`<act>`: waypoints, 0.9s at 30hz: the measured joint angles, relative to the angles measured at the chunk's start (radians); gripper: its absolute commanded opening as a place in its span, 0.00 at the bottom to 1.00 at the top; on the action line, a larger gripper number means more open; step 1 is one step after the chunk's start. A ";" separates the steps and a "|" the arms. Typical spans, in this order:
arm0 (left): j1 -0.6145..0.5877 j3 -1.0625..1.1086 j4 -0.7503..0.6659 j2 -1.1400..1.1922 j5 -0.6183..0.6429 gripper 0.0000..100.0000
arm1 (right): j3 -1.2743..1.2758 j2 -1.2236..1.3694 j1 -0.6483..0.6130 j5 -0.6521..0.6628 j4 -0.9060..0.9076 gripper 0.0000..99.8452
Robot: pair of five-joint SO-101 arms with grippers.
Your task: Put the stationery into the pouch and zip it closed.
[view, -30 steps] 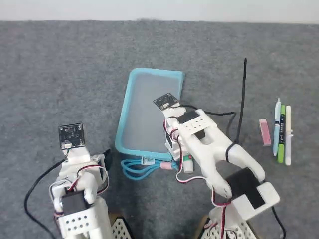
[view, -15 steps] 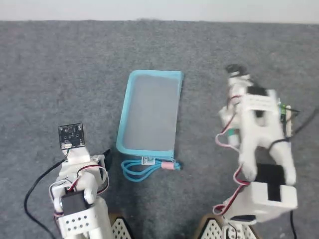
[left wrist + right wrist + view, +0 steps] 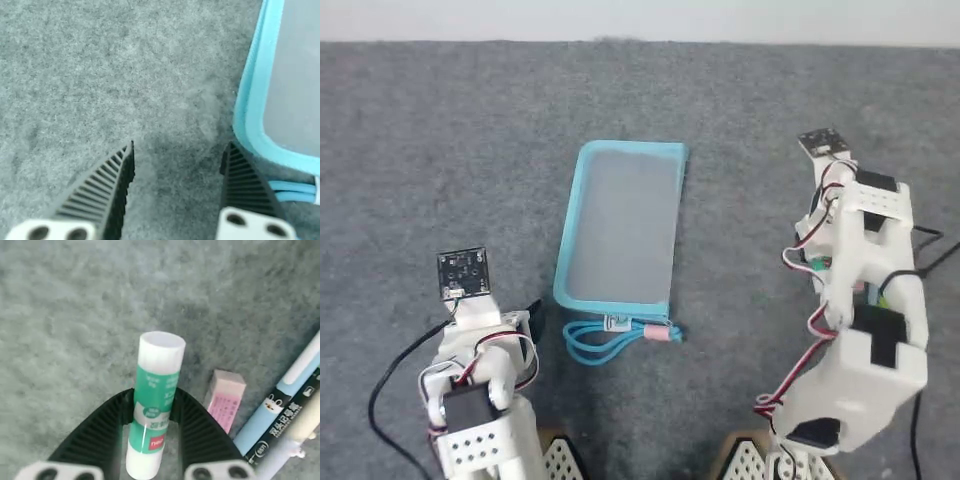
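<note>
at 7 o'clock on the surface [image 3: 440,130], left tool [image 3: 180,145] rests released, jaws spread, just beside the near corner of the pouch [image 3: 620,225]. pouch lies mid-surface, long axis 6 to 12. farther out at 3 o'clock, right tool [image 3: 152,396] is clenched on the glue stick [image 3: 159,357], above eraser [image 3: 226,397] and pens [image 3: 280,405]. judged: pouch lies toward 9 from it.

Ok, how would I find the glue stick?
Start at the blue pouch on the grey mat, then go to the right arm beside it. The glue stick is clamped in that arm's gripper. It is a fat white and green tube, unlike the flat pink eraser and thin pens lying nearby.
</note>
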 measured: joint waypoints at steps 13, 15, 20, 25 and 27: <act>0.000 0.000 0.000 0.000 0.000 0.27 | -0.074 -0.040 0.012 -0.026 0.051 0.18; 0.000 0.000 0.000 0.000 0.000 0.27 | -0.074 -0.081 0.012 -0.038 0.075 0.18; -0.051 0.000 -0.086 0.000 -0.186 0.27 | -0.074 -0.250 0.011 -0.158 0.150 0.06; -0.101 0.000 -0.239 0.000 -0.404 0.27 | -0.003 -0.446 -0.066 -0.221 0.189 0.02; -0.106 0.000 -0.269 0.000 -0.411 0.27 | 0.080 -0.517 -0.133 -0.224 0.180 0.03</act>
